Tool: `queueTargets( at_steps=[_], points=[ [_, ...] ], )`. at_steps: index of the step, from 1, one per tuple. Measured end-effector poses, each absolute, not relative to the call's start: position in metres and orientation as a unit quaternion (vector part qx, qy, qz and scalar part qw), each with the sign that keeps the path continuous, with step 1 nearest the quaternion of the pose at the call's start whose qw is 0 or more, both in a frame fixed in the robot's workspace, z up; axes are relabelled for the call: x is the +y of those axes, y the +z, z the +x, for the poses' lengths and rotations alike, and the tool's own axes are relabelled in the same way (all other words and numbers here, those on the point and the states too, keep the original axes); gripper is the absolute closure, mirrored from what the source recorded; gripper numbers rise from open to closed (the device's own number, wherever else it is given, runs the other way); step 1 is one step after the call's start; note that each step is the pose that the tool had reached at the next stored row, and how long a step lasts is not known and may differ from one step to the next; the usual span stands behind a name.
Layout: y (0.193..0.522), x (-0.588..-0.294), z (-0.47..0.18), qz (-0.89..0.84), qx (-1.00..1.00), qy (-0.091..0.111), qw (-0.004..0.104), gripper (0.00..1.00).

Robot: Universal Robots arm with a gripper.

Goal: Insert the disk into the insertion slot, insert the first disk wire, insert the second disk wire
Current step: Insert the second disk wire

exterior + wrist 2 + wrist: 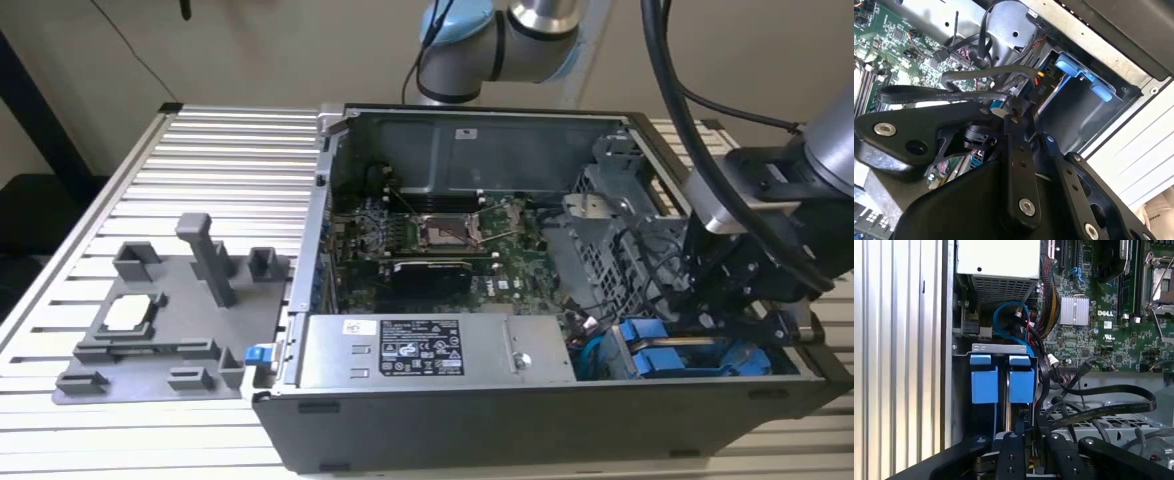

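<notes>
Blue-framed disk (1021, 382) seated in insertion slot (999, 347) | gripper (1029, 450) grip unclear

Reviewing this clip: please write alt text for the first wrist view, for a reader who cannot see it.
One drive sits in the blue-tabbed drive bay of an open computer case, with the gripper close beside it among black cables. Past the bay are the green motherboard and a coiled blue cable.

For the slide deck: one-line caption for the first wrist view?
Gripper reaches in beside one drive seated in the blue-tabbed drive bay, black cables looping past the motherboard.
</notes>
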State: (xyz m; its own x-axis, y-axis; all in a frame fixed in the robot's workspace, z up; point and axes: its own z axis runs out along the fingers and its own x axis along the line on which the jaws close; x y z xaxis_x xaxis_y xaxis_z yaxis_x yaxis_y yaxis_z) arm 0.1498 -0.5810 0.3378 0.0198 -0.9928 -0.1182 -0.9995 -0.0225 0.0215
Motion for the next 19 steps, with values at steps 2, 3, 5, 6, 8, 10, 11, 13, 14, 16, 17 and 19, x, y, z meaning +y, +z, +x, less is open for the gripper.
queueTargets(
  at_steps=[2,3,5,6,8,10,11,13,14,16,17,19],
  points=[
    [0.340,-0.581,0.150,-0.713,0.698,0.051,0.033,0.76],
    [0.342,-0.581,0.150,-0.713,0.698,0.051,0.032,0.76],
    [0.344,-0.581,0.150,-0.713,0.698,0.051,0.032,0.76],
    [0.346,-0.581,0.150,-0.713,0.698,0.051,0.032,0.76],
    [0.349,-0.581,0.150,-0.713,0.698,0.051,0.032,0.76],
    [0.352,-0.581,0.150,-0.713,0.698,0.051,0.032,0.76],
    [0.353,-0.581,0.150,-0.713,0.698,0.051,0.032,0.76],
    [0.357,-0.581,0.150,-0.713,0.698,0.051,0.032,0.76],
    [0.359,-0.581,0.150,-0.713,0.698,0.051,0.032,0.76],
    [0.363,-0.581,0.150,-0.713,0.698,0.051,0.032,0.76],
    [0.365,-0.581,0.150,-0.713,0.698,0.051,0.032,0.76],
    [0.369,-0.581,0.150,-0.713,0.698,0.051,0.032,0.76]
  ],
)
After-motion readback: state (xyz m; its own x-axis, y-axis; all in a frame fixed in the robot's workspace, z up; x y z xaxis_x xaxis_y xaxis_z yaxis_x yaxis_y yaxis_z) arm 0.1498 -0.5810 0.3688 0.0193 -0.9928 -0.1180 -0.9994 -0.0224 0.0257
